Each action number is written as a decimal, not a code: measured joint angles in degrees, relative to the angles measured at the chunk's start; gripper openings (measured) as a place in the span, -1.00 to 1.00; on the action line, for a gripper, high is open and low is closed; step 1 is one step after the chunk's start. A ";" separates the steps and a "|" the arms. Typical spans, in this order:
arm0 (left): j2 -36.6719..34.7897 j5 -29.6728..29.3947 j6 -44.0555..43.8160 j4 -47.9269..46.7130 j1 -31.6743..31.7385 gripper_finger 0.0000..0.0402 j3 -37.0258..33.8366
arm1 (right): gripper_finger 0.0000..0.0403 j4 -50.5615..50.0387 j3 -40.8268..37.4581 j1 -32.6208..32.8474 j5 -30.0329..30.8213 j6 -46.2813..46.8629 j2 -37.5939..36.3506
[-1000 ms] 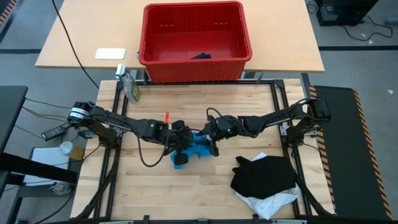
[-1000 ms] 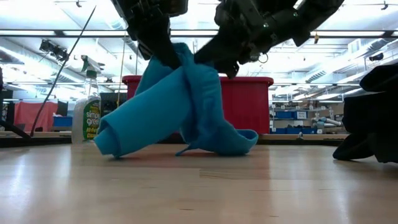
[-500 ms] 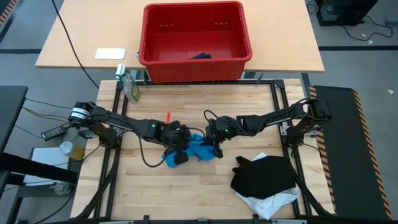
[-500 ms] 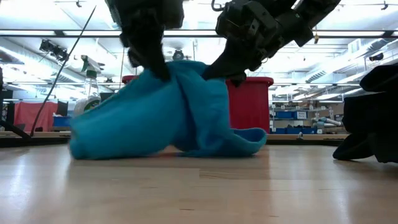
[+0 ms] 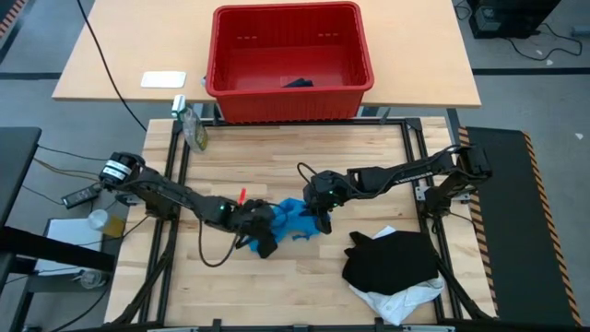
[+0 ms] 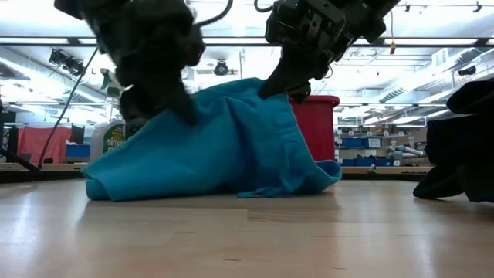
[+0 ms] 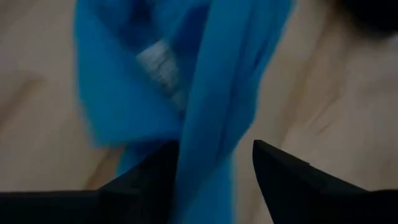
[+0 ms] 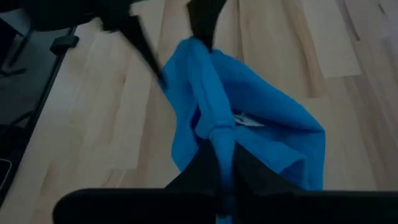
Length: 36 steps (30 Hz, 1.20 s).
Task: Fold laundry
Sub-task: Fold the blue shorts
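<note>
- While the blue garment [image 5: 293, 219] lies bunched near the middle of the wooden bench [image 5: 304, 277], we see both arms meeting over it, one from each side.
- We find the left gripper [image 5: 264, 242] low at the cloth's left end; in the left wrist view its fingers [image 7: 283, 174] stand apart, with a strip of blue cloth running between them, not clamped.
- We see the right gripper [image 5: 322, 215] at the cloth's right end, its fingers [image 8: 205, 171] closed on a ridge of the blue fabric, which rises to them in the low view [image 6: 231, 139] like a tent.
- From the low view we note that the rest of the cloth spreads out on the bench surface, its lower edge touching the wood on both sides.
- We can make out a small pale label [image 7: 163, 67] on the blue fabric in the left wrist view.
- We see the black garment [image 5: 392, 258] heaped at the bench's right front part, well apart from the blue one, with the white garment [image 5: 398, 300] showing from under its near edge.
- Beyond the bench we note a red basket [image 5: 291, 60] on a separate table, with a small dark item inside, and a spray bottle [image 5: 190, 124] at the bench's far left corner.
</note>
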 joint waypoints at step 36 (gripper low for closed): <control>2.23 -1.64 -9.50 -12.06 -10.38 -0.15 -0.12 | -0.91 -1.35 -0.07 -0.02 2.01 5.57 -0.02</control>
